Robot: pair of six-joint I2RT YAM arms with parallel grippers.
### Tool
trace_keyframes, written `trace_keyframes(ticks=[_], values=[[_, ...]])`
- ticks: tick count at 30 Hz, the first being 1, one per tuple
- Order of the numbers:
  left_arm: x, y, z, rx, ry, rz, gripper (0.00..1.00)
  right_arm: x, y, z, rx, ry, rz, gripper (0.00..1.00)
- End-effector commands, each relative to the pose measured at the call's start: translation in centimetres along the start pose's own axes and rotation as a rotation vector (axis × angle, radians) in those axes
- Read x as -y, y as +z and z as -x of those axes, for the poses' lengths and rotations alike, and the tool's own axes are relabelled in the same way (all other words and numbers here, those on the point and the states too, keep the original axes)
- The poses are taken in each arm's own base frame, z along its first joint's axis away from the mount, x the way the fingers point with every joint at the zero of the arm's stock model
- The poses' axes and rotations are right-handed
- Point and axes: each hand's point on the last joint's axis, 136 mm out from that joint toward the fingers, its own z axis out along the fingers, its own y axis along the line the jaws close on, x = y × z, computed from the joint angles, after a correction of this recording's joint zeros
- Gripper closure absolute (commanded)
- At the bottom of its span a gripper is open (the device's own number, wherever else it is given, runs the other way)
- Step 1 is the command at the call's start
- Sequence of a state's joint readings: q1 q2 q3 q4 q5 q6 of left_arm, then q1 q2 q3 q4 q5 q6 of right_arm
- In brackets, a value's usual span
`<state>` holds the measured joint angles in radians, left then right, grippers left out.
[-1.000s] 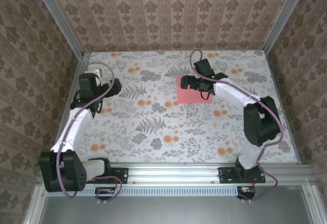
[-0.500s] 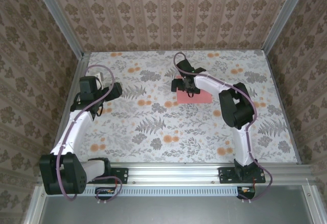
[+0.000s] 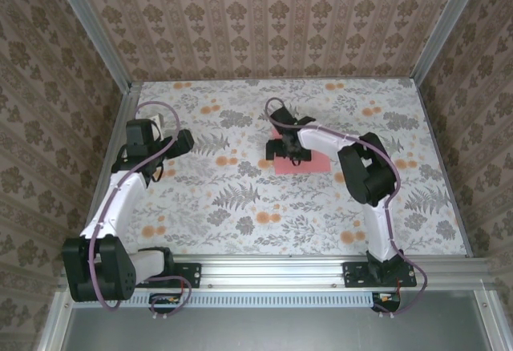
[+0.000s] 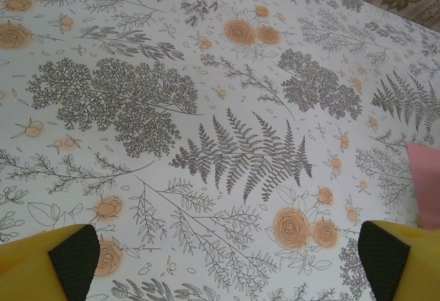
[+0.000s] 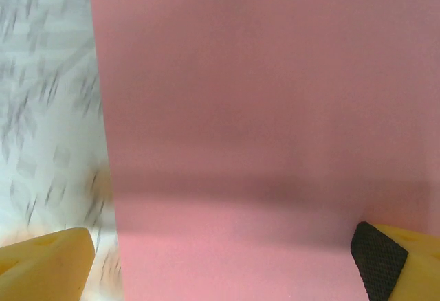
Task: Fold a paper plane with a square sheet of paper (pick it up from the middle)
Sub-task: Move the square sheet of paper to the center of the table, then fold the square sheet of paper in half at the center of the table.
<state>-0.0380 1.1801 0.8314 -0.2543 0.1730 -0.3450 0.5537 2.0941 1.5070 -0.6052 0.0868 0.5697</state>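
Right arm: it rises from its base at the near right, bends at a raised elbow, and the forearm runs left and away to the right gripper [image 3: 282, 149]. The gripper is low over the left part of the square sheet of thin salmon-pink paper [image 3: 311, 163].

Paper position: flat on the flower-and-fern printed tablecloth [image 3: 240, 207], right of centre and in the far half of the table.

Right wrist view: the paper [image 5: 261, 108] takes up most of the frame, with its straight left edge running top to bottom. The jaws stand wide. One yellow finger [image 5: 45, 266] is over the cloth just outside that edge, and the other black-padded finger [image 5: 385, 260] is over the sheet. Whether either finger touches cannot be told. The cloth in this view is blurred.

Left arm: it extends from the near left base along the left side, and the left gripper [image 3: 180, 141] points toward the table's middle, well apart from the paper.

Left wrist view: the jaws are spread wide and hold nothing, with the pads [image 4: 75, 260] at the two lower corners. One corner of the pink sheet [image 4: 425, 177] shows at the right margin.

Room for movement: open cloth lies between the two grippers and across the near half of the table. Wallpapered walls [image 3: 264, 22] with aluminium posts close the far side and both flanks.
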Motion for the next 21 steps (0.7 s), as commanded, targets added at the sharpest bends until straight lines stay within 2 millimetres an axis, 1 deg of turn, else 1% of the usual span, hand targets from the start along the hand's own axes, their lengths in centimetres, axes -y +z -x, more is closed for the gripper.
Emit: trace_keyframes(ticks=[1, 2, 4, 7, 9, 10, 12, 15, 17, 21], values=[[0.2, 0.1, 0.3, 0.013, -0.013, -0.017, 0.0, -0.6, -0.9, -5.9, -0.105, -0.031, -0.046, 0.0], [0.1, 0.1, 0.4, 0.013, -0.015, -0.012, 0.0, -0.8, -1.6, -6.3, -0.099, -0.039, -0.048, 0.0], [0.1, 0.2, 0.3, 0.013, -0.016, -0.011, 0.0, -0.8, -3.1, -5.9, -0.069, -0.051, -0.059, 0.0], [0.1, 0.3, 0.3, 0.012, -0.026, -0.011, 0.0, -0.5, -6.2, -3.3, 0.029, -0.065, -0.078, 0.0], [0.1, 0.3, 0.2, 0.009, -0.031, -0.013, 0.0, -0.2, -7.4, -1.9, 0.07, -0.083, -0.098, 0.0], [0.1, 0.3, 0.1, 0.006, -0.033, -0.011, 0.0, -0.1, -7.5, -1.5, 0.074, -0.095, -0.109, 0.0], [0.1, 0.3, -0.1, 0.004, -0.035, -0.011, 0.0, 0.5, -6.9, -1.4, 0.053, -0.121, -0.136, 0.0], [0.0, 0.2, -0.3, -0.002, -0.035, -0.009, 0.0, 1.1, -5.5, -1.9, -0.028, -0.159, -0.144, 0.0], [0.0, 0.1, -0.4, -0.005, -0.033, -0.009, 0.0, 1.3, -5.0, -2.1, -0.063, -0.184, -0.155, 0.0], [-0.2, 0.3, -0.6, -0.009, -0.037, -0.002, 0.0, 0.8, -4.2, -2.3, -0.095, -0.215, -0.136, 0.0]])
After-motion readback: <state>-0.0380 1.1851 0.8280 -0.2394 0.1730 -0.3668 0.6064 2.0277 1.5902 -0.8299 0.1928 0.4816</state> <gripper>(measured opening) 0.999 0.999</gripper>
